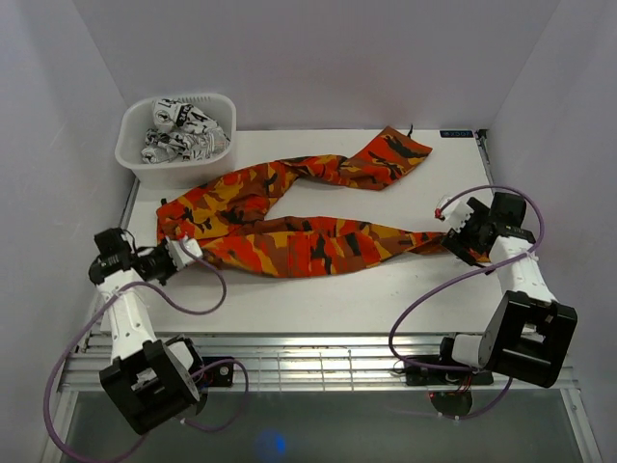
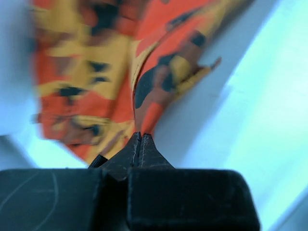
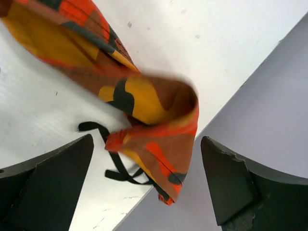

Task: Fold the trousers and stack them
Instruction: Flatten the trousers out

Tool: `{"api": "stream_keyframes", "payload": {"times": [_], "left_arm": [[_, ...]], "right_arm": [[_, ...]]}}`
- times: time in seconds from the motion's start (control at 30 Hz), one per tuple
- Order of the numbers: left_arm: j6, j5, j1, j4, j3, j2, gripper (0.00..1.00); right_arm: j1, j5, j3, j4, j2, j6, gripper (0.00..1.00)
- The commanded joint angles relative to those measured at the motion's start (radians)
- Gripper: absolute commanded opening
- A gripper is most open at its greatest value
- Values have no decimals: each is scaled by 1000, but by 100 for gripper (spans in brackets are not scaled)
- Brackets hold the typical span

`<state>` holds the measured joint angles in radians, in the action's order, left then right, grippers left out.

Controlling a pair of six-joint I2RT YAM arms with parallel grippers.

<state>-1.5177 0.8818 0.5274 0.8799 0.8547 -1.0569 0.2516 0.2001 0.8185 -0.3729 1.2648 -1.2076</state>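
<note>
1. Trousers [image 1: 289, 241] in orange, yellow and black camouflage lie spread across the white table [image 1: 318, 294]. The waist end is at the left. One leg [image 1: 381, 159] runs toward the far right corner, and the other leg [image 1: 386, 239] runs straight right.
2. The left gripper [image 2: 140, 138] has its fingers pressed together on a pinch of fabric at the waist end, so that side looks secured.
3. The right gripper [image 3: 147, 144] is spread wide. The near leg's cuff [image 3: 154, 106] sits between its fingers with a loose black cord [image 3: 113, 159] beside it, but neither finger touches the cloth, so nothing is held there.
4. The step in hand is probably getting hold of that cuff for the first fold. The right fingers should close on the doubled hem itself, not on the cord, and deep enough to catch both layers.
5. The cuff lies close to the table's right edge and the side wall, so a low, square approach is safer than a sideways sweep.
6. Once both ends are held, they should rise together with the cloth taut. The far leg is twisted and offset, and it would likely bunch if dragged.
7. A white plastic basket [image 1: 178, 174] stands at the far left corner, just beyond the waist. It holds bundled black-and-white patterned cloth [image 1: 183, 130]; how many pieces is unclear.
</note>
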Motion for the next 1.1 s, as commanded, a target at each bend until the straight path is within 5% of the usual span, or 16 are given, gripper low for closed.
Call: {"api": "stream_keyframes", "payload": {"times": [0.0, 0.13, 0.37, 0.73, 0.9, 1.07], "left_arm": [[-303, -32, 0, 114, -178, 108, 0], [-270, -64, 0, 45, -252, 100, 0], [-134, -153, 22, -38, -152, -104, 0], [-142, -253, 77, -177, 4, -327, 0], [-162, -268, 79, -197, 7, -364, 0], [-162, -270, 79, -199, 4, -379, 0]], "right_arm": [[46, 5, 17, -27, -7, -122, 97], [97, 27, 120, -170, 45, -204, 96], [115, 7, 234, -296, 194, -309, 100], [118, 62, 569, -480, 415, -213, 91], [115, 186, 915, -864, 628, -90, 94], [112, 118, 826, -936, 630, -174, 95]]}}
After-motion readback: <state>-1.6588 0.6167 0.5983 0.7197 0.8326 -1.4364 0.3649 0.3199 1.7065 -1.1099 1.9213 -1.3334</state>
